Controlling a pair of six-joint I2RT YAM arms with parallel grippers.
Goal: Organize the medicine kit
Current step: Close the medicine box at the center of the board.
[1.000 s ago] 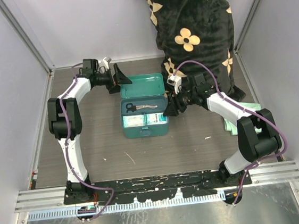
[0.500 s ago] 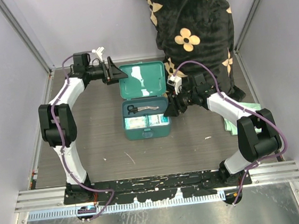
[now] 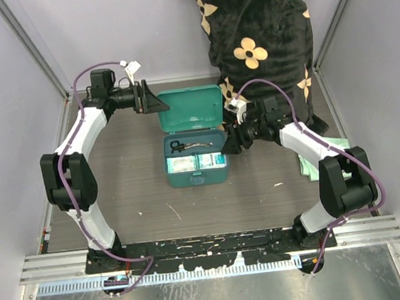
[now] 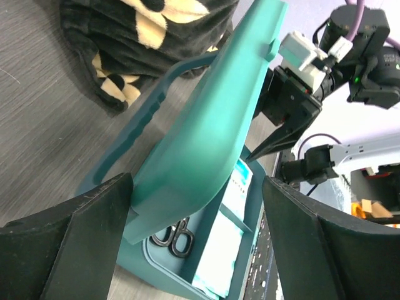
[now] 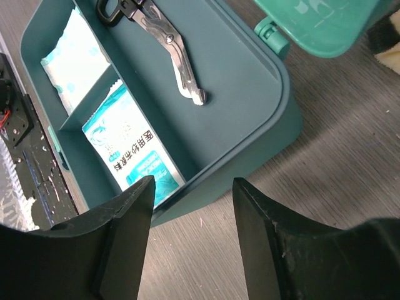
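Here, my left claw (image 3: 155,99) gapes empty at nine o'clock of the lid (image 3: 193,110), my right claw (image 3: 229,145) likewise at three o'clock of the medicine kit (image 3: 195,176)

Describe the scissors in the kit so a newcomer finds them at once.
Find the open teal medicine kit in the middle of the table. In its long rear compartment lie the scissors, black-handled with bent silver blades. Nothing else there is metal; the front compartments hold flat white-and-teal packets.
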